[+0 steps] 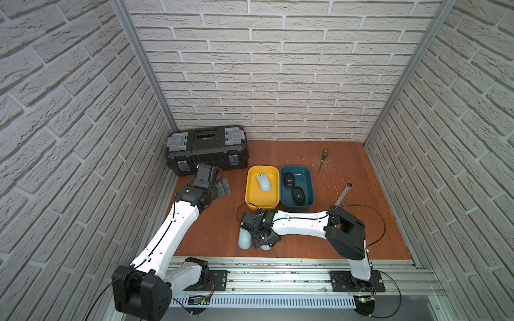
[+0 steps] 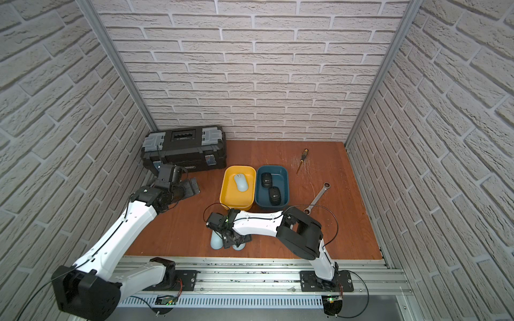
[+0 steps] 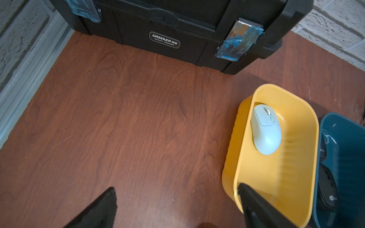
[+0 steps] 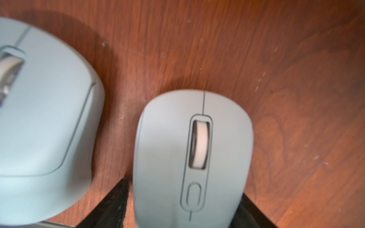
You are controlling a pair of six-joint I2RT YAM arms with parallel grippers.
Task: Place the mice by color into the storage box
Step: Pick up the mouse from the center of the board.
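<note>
**A:** so where's everything sitting right now?

**B:** One pale blue mouse [image 1: 263, 182] is lying in the yellow bin [image 1: 249, 194], and both black mice, far one [image 1: 288, 179] and near one [image 1: 298, 196], are in the dark blue bin [image 1: 311, 191] right beside it. The other two blue ones sit on the tabletop [image 1: 217, 233] near the front edge, side by side but not touching.

**A:** and the arms?

**B:** The right tool [image 4: 183, 205] is down over the second blue mouse [image 4: 192, 158]. In the wrist view a black finger [image 4: 116, 203] sits on each side of it, tight against its flanks. Looks clamped on it to me, though that view's blurry, so I can't swear there's real contact. The third blue mouse [image 4: 43, 118] is just beside it, free.

**A:** left one?

**B:** The left tool [image 3: 177, 197] hangs over bare tabletop in front of the black toolbox [image 1: 207, 150], fingers wide apart, nothing in them.

**A:** other stuff?

**B:** A screwdriver [image 1: 322, 159] and a wrench [image 1: 343, 193] are off to the right of the bins.
</note>
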